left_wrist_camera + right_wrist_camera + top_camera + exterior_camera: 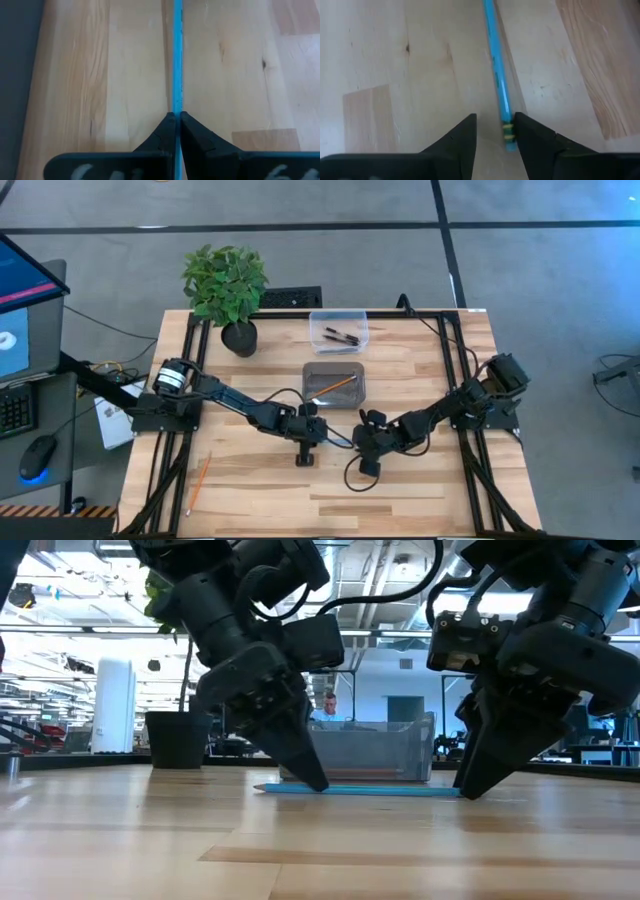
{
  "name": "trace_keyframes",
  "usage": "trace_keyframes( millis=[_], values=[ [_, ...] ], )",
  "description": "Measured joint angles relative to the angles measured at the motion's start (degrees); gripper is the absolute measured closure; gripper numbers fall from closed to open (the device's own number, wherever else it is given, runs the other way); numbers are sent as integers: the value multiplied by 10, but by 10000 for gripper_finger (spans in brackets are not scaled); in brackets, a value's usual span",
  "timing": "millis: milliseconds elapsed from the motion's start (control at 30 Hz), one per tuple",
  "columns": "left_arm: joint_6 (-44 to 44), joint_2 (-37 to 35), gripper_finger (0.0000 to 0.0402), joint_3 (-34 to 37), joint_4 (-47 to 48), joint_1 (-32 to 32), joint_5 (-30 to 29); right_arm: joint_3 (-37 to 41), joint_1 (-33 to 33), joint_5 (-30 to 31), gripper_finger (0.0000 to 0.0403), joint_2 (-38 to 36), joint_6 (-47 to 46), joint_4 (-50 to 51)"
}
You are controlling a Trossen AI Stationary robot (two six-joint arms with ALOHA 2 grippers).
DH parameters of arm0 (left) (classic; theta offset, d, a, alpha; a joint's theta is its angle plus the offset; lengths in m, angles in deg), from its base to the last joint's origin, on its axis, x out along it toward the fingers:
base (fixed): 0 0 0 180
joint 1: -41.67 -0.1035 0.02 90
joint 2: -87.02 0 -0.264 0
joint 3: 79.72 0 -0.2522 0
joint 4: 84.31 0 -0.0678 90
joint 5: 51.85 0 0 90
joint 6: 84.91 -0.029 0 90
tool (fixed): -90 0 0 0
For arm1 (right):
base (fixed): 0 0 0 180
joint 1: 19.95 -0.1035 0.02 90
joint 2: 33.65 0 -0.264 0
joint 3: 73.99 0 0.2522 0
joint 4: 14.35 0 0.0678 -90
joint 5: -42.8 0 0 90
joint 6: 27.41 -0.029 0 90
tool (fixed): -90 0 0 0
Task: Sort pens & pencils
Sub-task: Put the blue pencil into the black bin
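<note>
A light blue pencil [380, 790] lies on the wooden table between my two grippers; it also shows in the high view [338, 438]. My left gripper [176, 119] is shut on it, a little in from its pointed end [258, 787]. My right gripper [495, 125] is open, its fingers standing on either side of the pencil's eraser end [508, 134]; I cannot tell whether one finger touches it. One orange pencil [338, 385] lies in the grey tray [312, 370]. Another orange pencil [200, 478] lies on the table at the near left. Black pens [340, 336] lie in the clear box [338, 316]. My left gripper pinches the blue pencil's shaft [177, 102] between its two fingertips, a short way in from the pointed end. The fingers slant down from the table's left, and the pencil runs on straight ahead of them. The pencil lies level on the table.
A potted plant [228, 285] stands at the far left of the table. The clear box stands at the far middle, with the grey tray just in front of it. Dark frame rails [190, 370] run along both table sides. Bare wood lies along the near edge.
</note>
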Motion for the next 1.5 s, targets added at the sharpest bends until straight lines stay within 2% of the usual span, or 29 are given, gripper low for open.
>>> trace_keyframes(
  millis=[200,500,633,933,1233,1500],
  values=[
    [1,0,401,0,-7,0,5,0,5,-1,279,0,0,3],
    [5,0,401,0,-8,0,7,-2,12,-30,363,0,0,15],
    [5,0,398,-1,-12,0,8,-3,12,-58,386,-2,-2,15],
    [-8,-12,379,0,-1,-2,8,-3,22,-80,387,-1,-5,19],
    [7,-10,387,0,-3,-4,6,-2,22,-79,359,-1,-9,19],
    [20,-2,388,-3,-8,-4,10,-3,18,-85,352,-2,-15,46]
  ],
)
